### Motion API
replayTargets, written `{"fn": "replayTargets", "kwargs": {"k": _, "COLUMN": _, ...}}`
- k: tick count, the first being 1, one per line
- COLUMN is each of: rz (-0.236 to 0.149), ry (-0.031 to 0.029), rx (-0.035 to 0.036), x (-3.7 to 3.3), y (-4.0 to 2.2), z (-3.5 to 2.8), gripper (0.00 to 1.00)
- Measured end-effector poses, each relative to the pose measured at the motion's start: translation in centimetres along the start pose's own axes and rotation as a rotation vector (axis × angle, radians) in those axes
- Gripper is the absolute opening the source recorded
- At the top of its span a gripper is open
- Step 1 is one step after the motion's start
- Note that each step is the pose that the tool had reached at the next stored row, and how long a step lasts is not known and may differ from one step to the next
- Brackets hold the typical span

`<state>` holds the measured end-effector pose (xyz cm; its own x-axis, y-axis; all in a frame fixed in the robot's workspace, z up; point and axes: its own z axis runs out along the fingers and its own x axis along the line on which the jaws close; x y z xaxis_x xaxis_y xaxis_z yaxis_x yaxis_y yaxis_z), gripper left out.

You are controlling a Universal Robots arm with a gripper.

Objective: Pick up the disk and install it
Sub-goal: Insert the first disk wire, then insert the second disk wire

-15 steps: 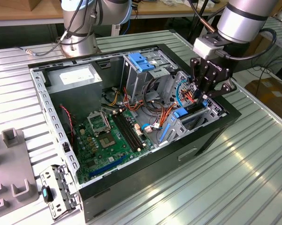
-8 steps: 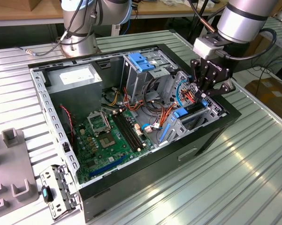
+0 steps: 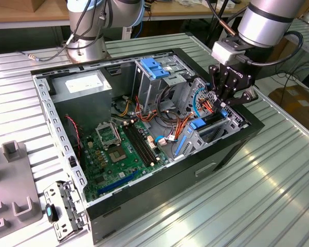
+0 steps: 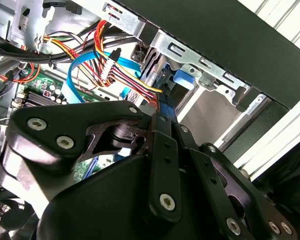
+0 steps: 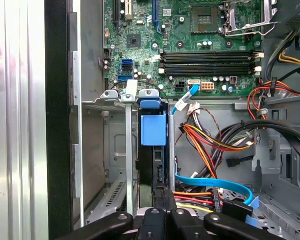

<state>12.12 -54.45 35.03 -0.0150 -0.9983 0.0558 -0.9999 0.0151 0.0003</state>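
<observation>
**Disk standing on edge in the drive bay, gripper shut beside its near end**

Disk [image 5: 153, 131] sits upright in a narrow metal slot of the drive cage [image 5: 115, 150], a blue rail tab showing at its far end and its dark body running back toward the gripper; the slot lies at the front corner of the open computer case [image 3: 56, 123], which rests on its side on the ribbed metal table [image 3: 257, 195]; in the exterior view the grey arm [image 3: 267, 20] reaches down from the upper right of that view, and the black gripper [image 3: 224, 105] hangs over the cage, its fingers drawn together beside the disk's blue-edged end.

Inside the case, the green motherboard [image 3: 121, 154] covers the floor, with the silver power supply [image 3: 82, 85] at the far corner and a light-blue latch plate [image 3: 153, 68] atop the taller bay; bundles of orange, red and yellow wires [image 5: 209, 142] run beside the disk's slot, and a thin blue cable [image 5: 214, 184] curves just beside the gripper; in the second wrist view the black fingers [image 4: 162, 145] are shut beside a blue edge near the cage's metal wall; a small metal bracket [image 3: 64, 208] lies on the table outside the case, toward the exterior view's left.
</observation>
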Motion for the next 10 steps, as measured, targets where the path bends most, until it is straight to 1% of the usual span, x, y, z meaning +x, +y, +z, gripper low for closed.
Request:
{"fn": "replayTargets", "kwargs": {"k": 7, "rz": 0.000, "ry": 0.0002, "rx": 0.0000, "x": 0.00, "y": 0.02, "z": 0.00, "gripper": 0.11}}
{"fn": "replayTargets", "kwargs": {"k": 8, "rz": 0.000, "ry": 0.0002, "rx": 0.0000, "x": 0.00, "y": 0.14, "z": 0.00, "gripper": 0.11}}
{"fn": "replayTargets", "kwargs": {"k": 10, "rz": 0.000, "ry": 0.0002, "rx": 0.0000, "x": 0.05, "y": 0.66, "z": 0.01, "gripper": 0.11}}
